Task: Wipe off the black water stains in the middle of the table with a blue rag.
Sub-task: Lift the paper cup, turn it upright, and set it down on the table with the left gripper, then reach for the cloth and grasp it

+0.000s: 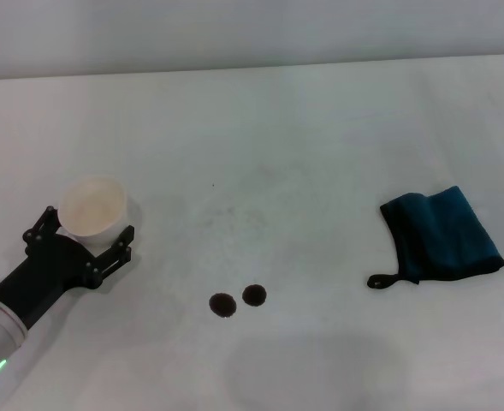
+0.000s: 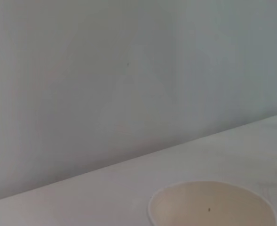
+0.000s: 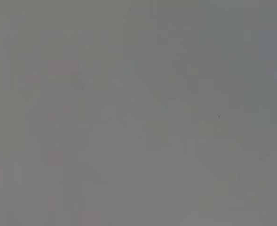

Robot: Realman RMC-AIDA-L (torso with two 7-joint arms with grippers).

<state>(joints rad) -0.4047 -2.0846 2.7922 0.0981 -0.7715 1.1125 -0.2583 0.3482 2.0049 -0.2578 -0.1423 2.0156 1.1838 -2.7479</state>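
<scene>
Nearest, the left claw [image 1: 87, 241] sits at the surface's [image 1: 320, 137] left side, fingers spread wide around a white paper cup [image 1: 94, 206]. Two black water stains [image 1: 238, 300] lie side by side mid-surface, well apart from it. Far right, the blue rag [image 1: 441, 233] lies folded, long axis left-right, loop pointing toward the stains.
</scene>
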